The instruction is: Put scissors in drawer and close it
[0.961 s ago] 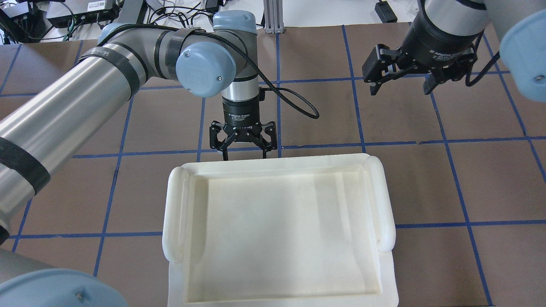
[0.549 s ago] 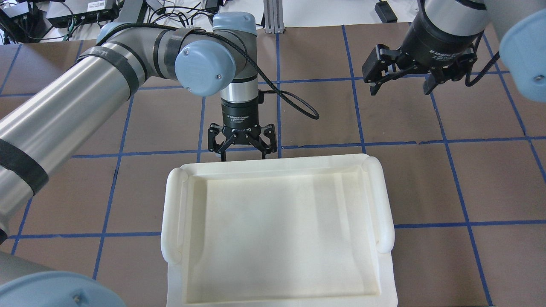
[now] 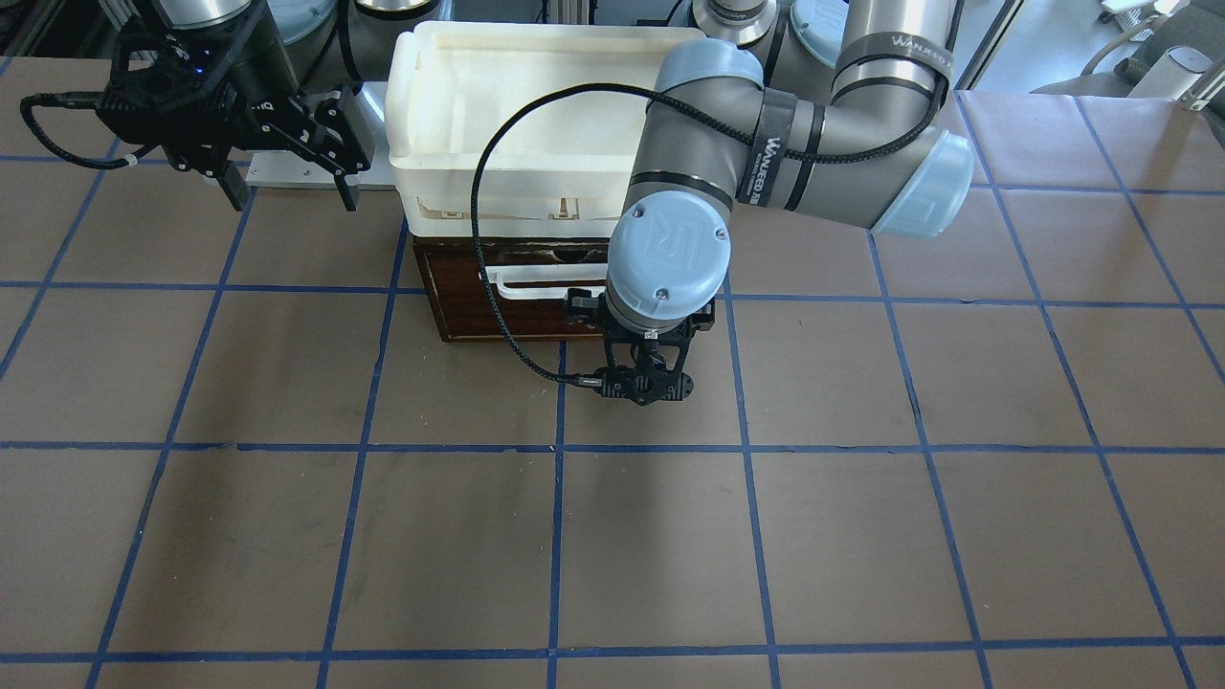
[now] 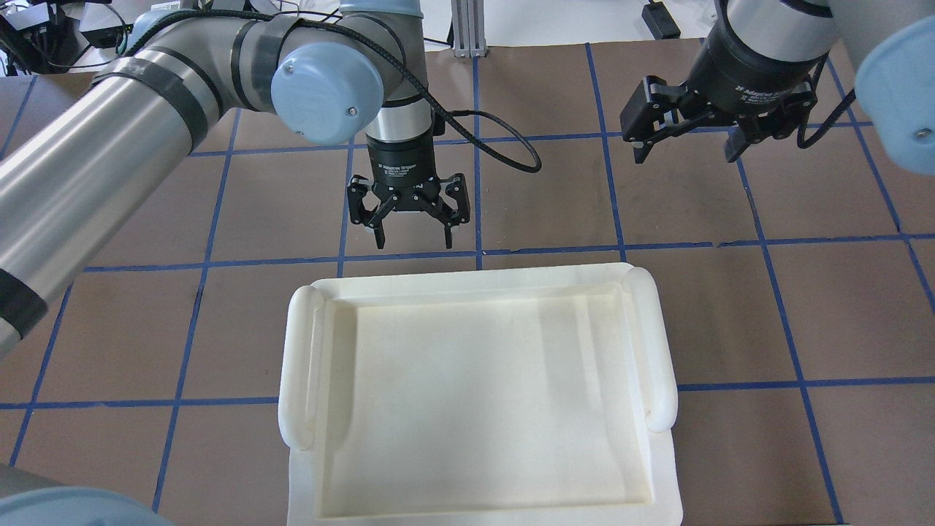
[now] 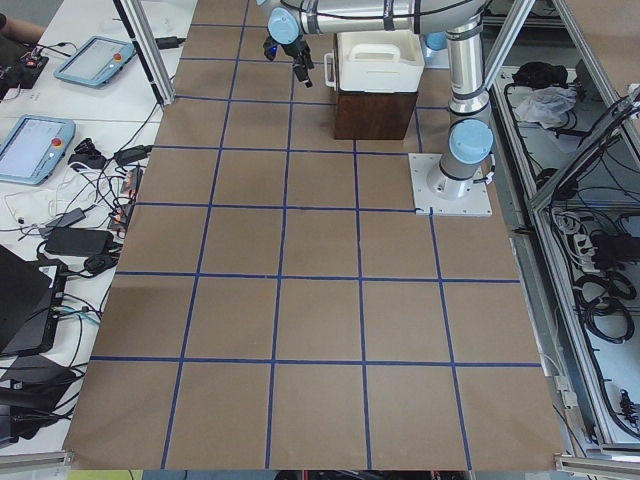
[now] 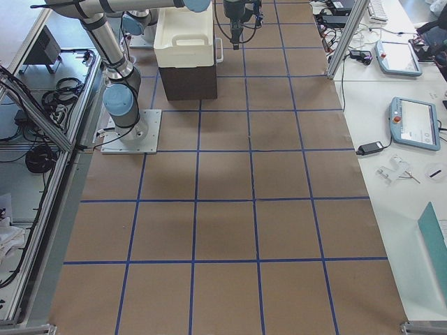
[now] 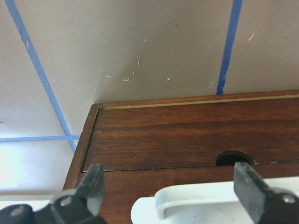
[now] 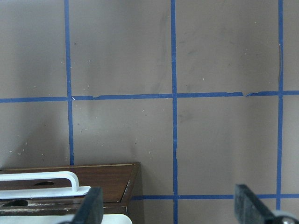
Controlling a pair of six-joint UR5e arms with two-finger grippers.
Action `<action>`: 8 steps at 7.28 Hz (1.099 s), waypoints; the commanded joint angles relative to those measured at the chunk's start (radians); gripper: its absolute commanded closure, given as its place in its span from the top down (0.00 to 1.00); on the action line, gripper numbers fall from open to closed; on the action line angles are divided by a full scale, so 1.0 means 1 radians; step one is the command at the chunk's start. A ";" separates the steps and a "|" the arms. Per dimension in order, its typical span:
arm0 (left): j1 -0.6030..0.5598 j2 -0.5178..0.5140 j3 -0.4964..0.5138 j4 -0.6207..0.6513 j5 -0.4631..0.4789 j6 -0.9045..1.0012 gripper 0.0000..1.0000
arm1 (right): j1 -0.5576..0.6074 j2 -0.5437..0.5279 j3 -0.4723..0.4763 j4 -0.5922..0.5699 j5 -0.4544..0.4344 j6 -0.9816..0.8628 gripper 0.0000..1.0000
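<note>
brown table [image 3: 287,545] gridded with blue tape [image 3: 555,536], cluttered white benches [image 5: 100,112]

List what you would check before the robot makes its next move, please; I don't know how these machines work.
1. Drawer shut: ok; its front looks pushed fully in.
2. Scissors inside: cannot tell; no view shows them.
3. Left gripper let go: ok; open, empty, in front of the handle.
4. Right gripper out of the way: ok; open, empty, off to the side.

One drawer [image 3: 459,316], one white bin [image 4: 467,280], one left gripper [image 4: 413,241], one right gripper [image 4: 685,155].
</note>
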 commanded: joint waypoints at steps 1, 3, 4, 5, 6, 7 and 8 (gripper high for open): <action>0.098 0.099 0.045 0.019 0.012 0.005 1.00 | 0.000 0.000 0.000 0.000 0.000 0.000 1.00; 0.167 0.187 0.028 0.114 0.101 0.006 1.00 | 0.000 0.000 0.000 0.000 0.000 0.000 1.00; 0.177 0.240 0.008 0.091 0.102 0.006 1.00 | 0.000 0.001 0.000 0.000 0.000 0.000 1.00; 0.181 0.294 -0.040 0.092 0.101 0.023 1.00 | 0.000 0.000 0.000 0.000 0.000 0.000 1.00; 0.190 0.336 -0.076 0.103 0.098 0.095 1.00 | 0.000 0.001 0.000 0.000 0.000 0.000 1.00; 0.216 0.353 -0.084 0.106 0.089 0.114 1.00 | 0.000 0.000 0.000 0.000 -0.002 0.000 1.00; 0.245 0.365 -0.084 0.106 0.067 0.114 1.00 | 0.000 0.000 0.000 0.000 -0.005 0.000 1.00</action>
